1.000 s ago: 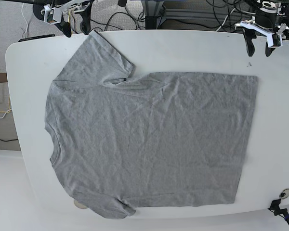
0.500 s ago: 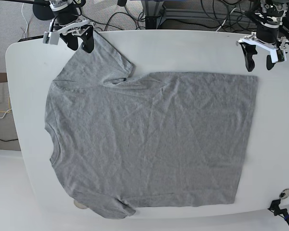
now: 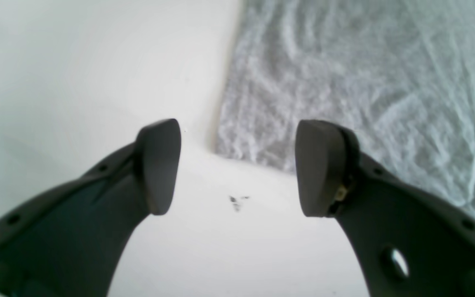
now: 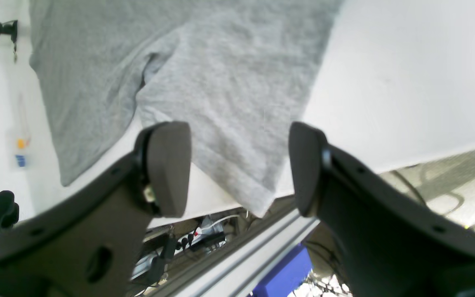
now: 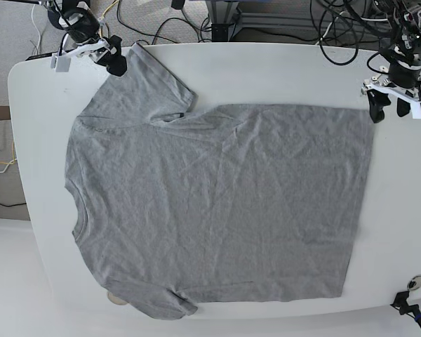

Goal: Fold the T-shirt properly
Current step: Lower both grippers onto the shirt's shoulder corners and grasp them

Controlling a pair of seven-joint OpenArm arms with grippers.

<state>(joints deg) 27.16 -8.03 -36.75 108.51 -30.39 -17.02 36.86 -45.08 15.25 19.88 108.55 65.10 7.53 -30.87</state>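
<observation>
The heather-grey T-shirt [image 5: 217, 203] lies spread flat and wrinkled on the white table [image 5: 281, 70], neck at the left, hem at the right, plain side up. My left gripper [image 5: 394, 107] hovers open just off the hem's far right corner. In the left wrist view that hem corner [image 3: 237, 136] shows between and beyond the open left gripper [image 3: 239, 167]. At the far left, my right gripper [image 5: 102, 60] stands open by the far sleeve [image 5: 151, 74]. The right wrist view has that sleeve's end [image 4: 229, 103] between the open right gripper [image 4: 237, 165].
Cables and an aluminium frame [image 5: 224, 17] run behind the table's far edge, also below the right gripper as a rail [image 4: 237, 251]. A small dark mark [image 3: 236, 202] is on the table near the hem corner. A clamp [image 5: 407, 298] sits at the front right.
The left gripper has moved right and toward the front, down to the hem's far corner. The right gripper has shifted left and tilted at the far sleeve. The T-shirt has not moved.
</observation>
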